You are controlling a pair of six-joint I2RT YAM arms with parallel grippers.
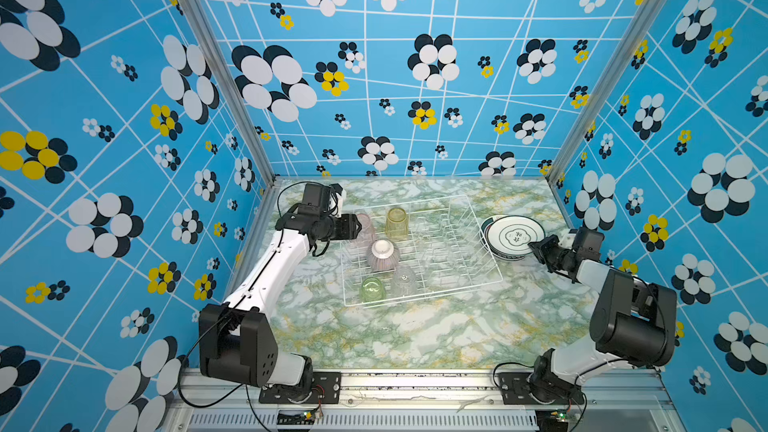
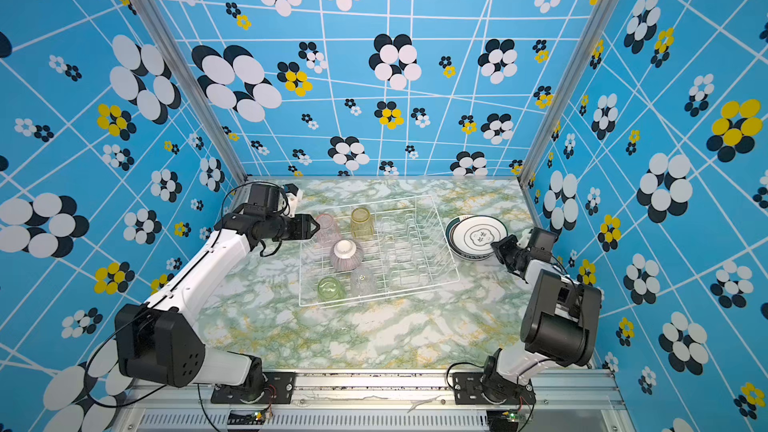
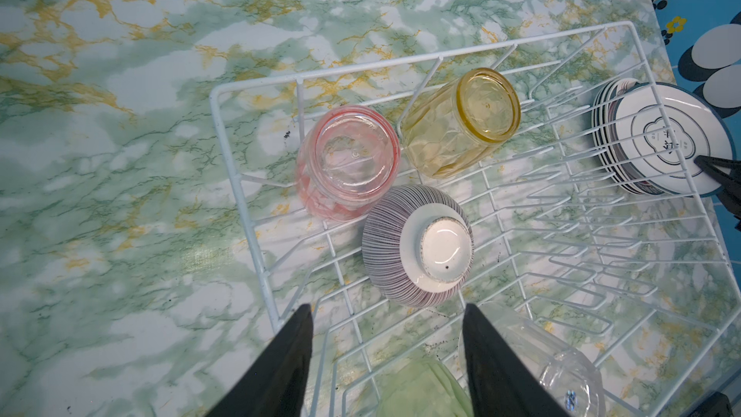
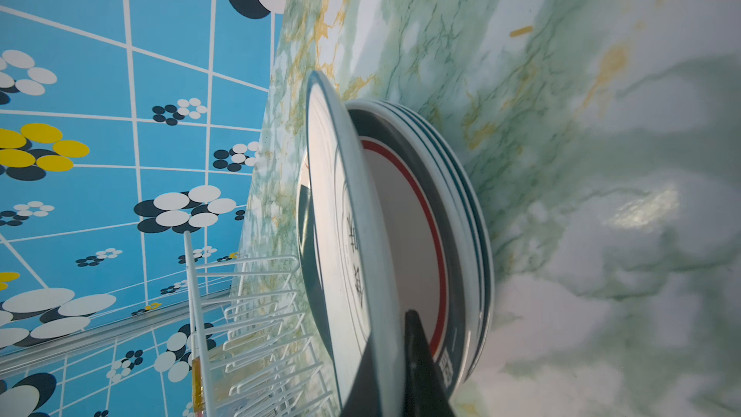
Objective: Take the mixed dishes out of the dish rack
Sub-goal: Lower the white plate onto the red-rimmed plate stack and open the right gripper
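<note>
Pinching the rim of a white round glazed plate with a dark green rim (image 1: 513,234), the right tool (image 1: 535,248) is clamped on it in a top view. The plate hangs tilted over a stack of like plates (image 1: 498,258) on the marbled surface (image 1: 415,334), at three o'clock of the white wire dish rack (image 1: 449,243). At the rack's ten o'clock the left tool (image 1: 354,226), jaws apart and empty, hovers near an upturned pink ribbed glass tumbler (image 1: 366,228).

From the left wrist, that tumbler, a yellow faceted glass tumbler (image 3: 461,122) and a pink-striped ribbed bowl (image 3: 417,246) stand inverted and crowded, so nudging one could topple a neighbour.

From the right wrist, the grip is a thin pinch on slick glaze. I judge the plate could slip and chip the stack.
</note>
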